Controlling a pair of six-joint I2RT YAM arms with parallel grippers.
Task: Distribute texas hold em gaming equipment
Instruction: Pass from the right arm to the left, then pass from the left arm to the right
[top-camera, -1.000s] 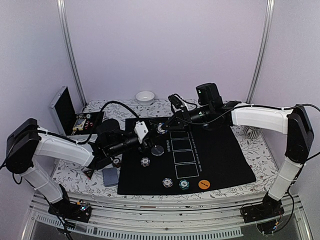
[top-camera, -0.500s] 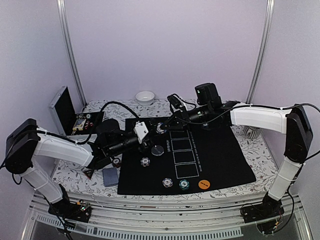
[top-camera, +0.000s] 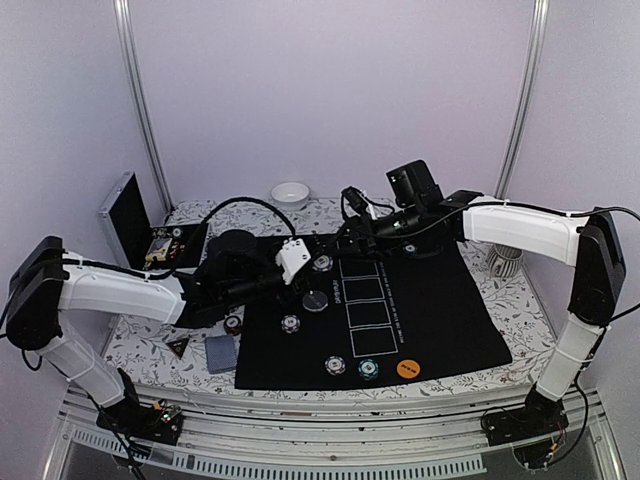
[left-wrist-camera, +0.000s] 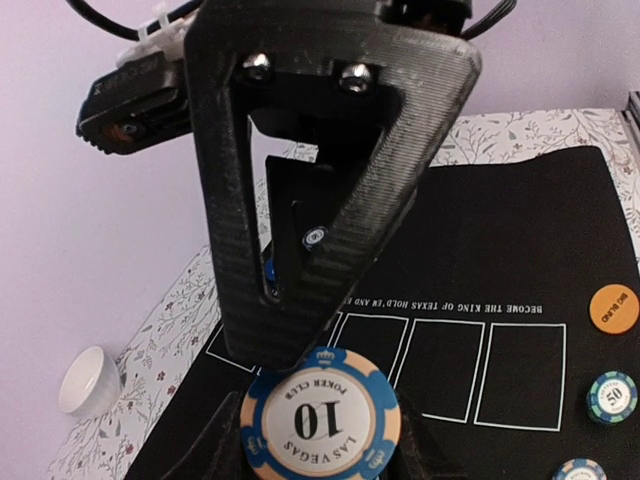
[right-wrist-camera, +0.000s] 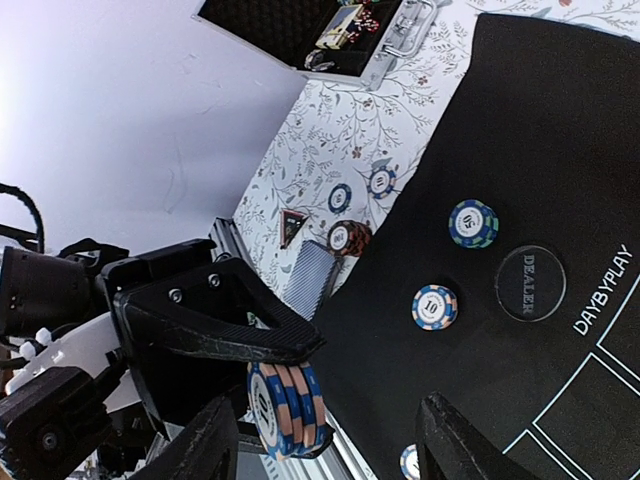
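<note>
A stack of blue-and-peach "10" poker chips (right-wrist-camera: 290, 408) hangs edge-on above the black mat (top-camera: 440, 300). My left gripper (top-camera: 316, 265) is shut on this stack (left-wrist-camera: 320, 420), one ridged finger (right-wrist-camera: 235, 322) above it and one below. My right gripper (right-wrist-camera: 325, 445) stands open around the stack without touching it; its triangular finger (left-wrist-camera: 330, 180) looms just behind the chip. On the mat lie a 10 chip (right-wrist-camera: 434, 307), a 50 chip (right-wrist-camera: 473, 223), the dealer button (right-wrist-camera: 530, 283) and an orange button (top-camera: 407, 368).
The card deck (top-camera: 221, 352), the triangle marker (top-camera: 178, 346) and a 100 chip (top-camera: 232, 324) lie on the flowered cloth left of the mat. The open aluminium case (top-camera: 125, 212) stands at the far left and the white bowl (top-camera: 290, 194) at the back. Two chips (top-camera: 335, 365) sit at the mat's front.
My right gripper's jaws have opened off the chip stack, which stays in my left gripper. The left arm has lifted and shifted slightly right.
</note>
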